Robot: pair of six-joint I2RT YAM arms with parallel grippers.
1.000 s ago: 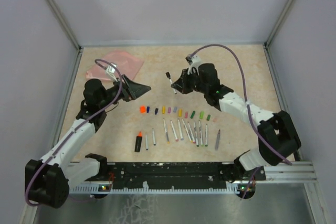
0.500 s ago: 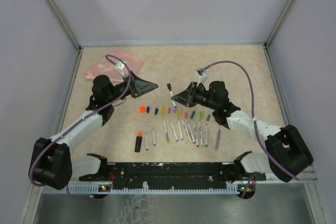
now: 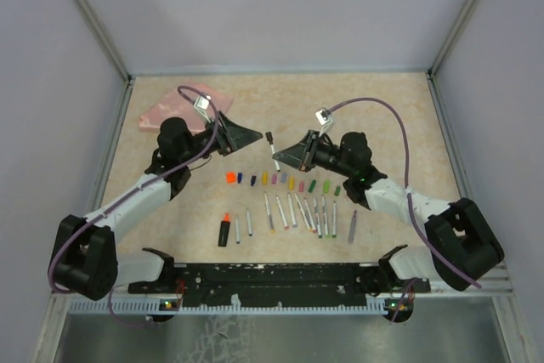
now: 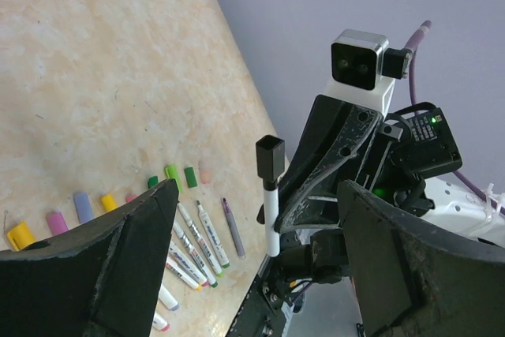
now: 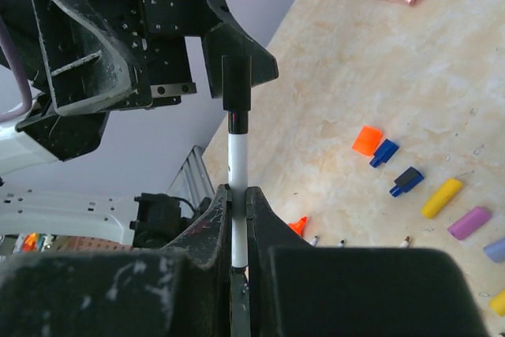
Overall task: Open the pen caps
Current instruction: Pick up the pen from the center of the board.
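Observation:
My right gripper is shut on a white pen barrel, held above the table with its black cap on and pointing at the left arm. My left gripper is open wide and faces that cap. The cap sits ahead of the gap between its fingers and touches neither. Loose pen caps in orange, blue, yellow, pink, purple and green lie in a row on the table.
Several uncapped pens lie side by side below the row of caps. An orange-tipped black highlighter lies to their left. A pink pouch rests at the back left, behind the left arm.
Both arms have swung toward the middle. The right gripper brought the pen toward the front of the table and slightly up, and the left gripper moved right toward its cap, its fingers narrowing slightly.

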